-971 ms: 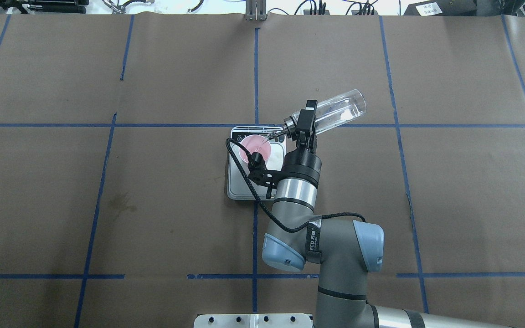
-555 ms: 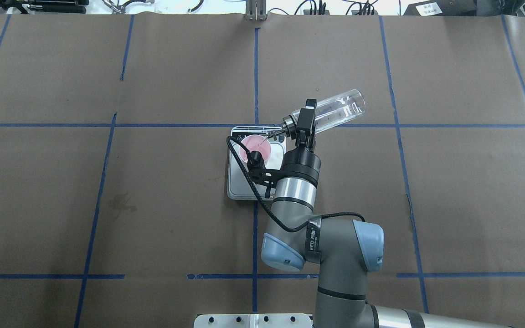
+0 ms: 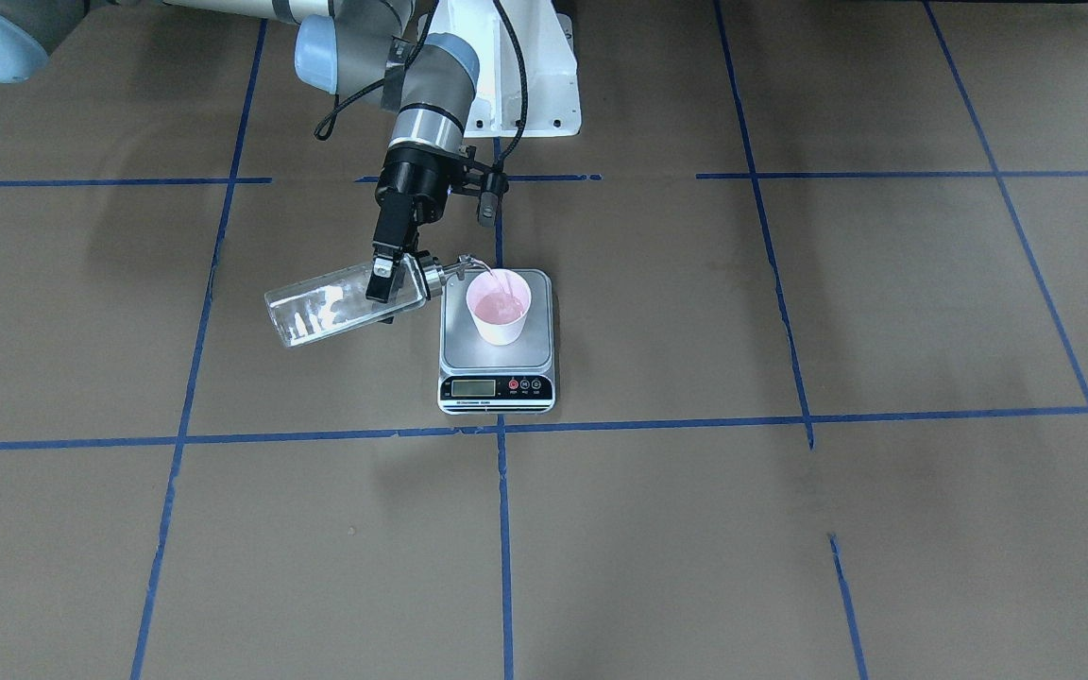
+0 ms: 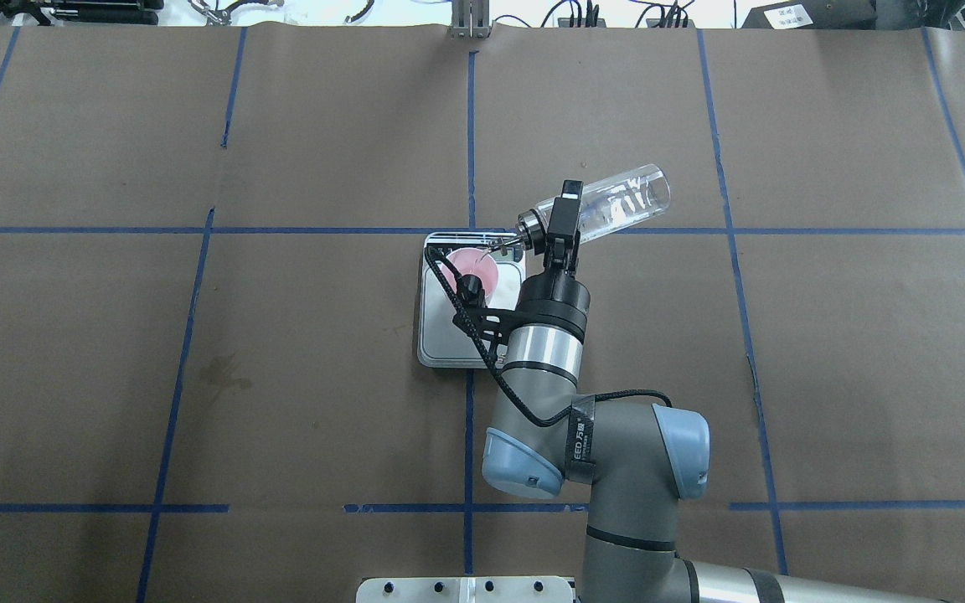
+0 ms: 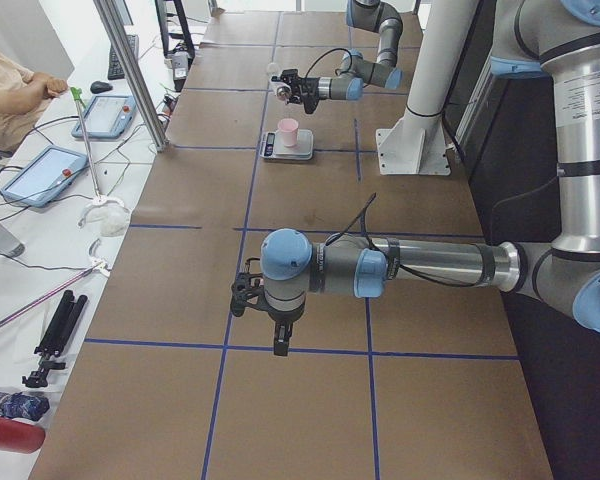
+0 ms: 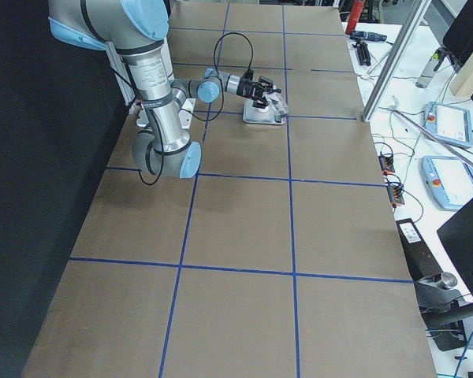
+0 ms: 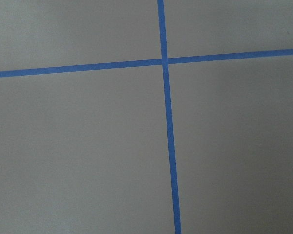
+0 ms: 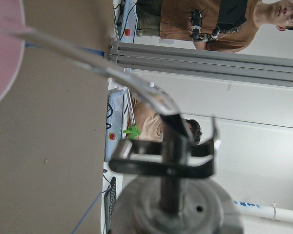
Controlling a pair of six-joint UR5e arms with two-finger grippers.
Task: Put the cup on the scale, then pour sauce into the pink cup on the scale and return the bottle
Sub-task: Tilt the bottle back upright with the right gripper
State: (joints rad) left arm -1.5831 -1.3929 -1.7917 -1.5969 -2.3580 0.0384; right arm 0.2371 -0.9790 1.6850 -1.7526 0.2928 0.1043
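The pink cup [image 3: 500,316] stands upright on the steel platform of the scale [image 3: 468,351], also seen from overhead as the cup [image 4: 487,270] on the scale [image 4: 441,335]. My right gripper [image 3: 383,279] is shut on the clear glass bottle [image 3: 327,307] near its silver cap and holds it tilted, almost lying flat. Its thin spout [image 3: 464,260] reaches over the cup's rim, and clear sauce shows in the cup. From overhead the right gripper [image 4: 562,219] holds the bottle [image 4: 616,205]. My left gripper [image 5: 277,340] hangs over bare table far from the scale; I cannot tell whether it is open or shut.
The table is brown paper with blue tape lines [image 4: 470,126]. The right wrist camera and its cable [image 4: 470,289] hang over the scale. Operators, tablets and tools sit beyond the table's far edge [image 5: 50,170].
The right wrist has turned slightly, and the bottle's cap and spout have shifted a little toward the cup. The cup and scale have not moved.
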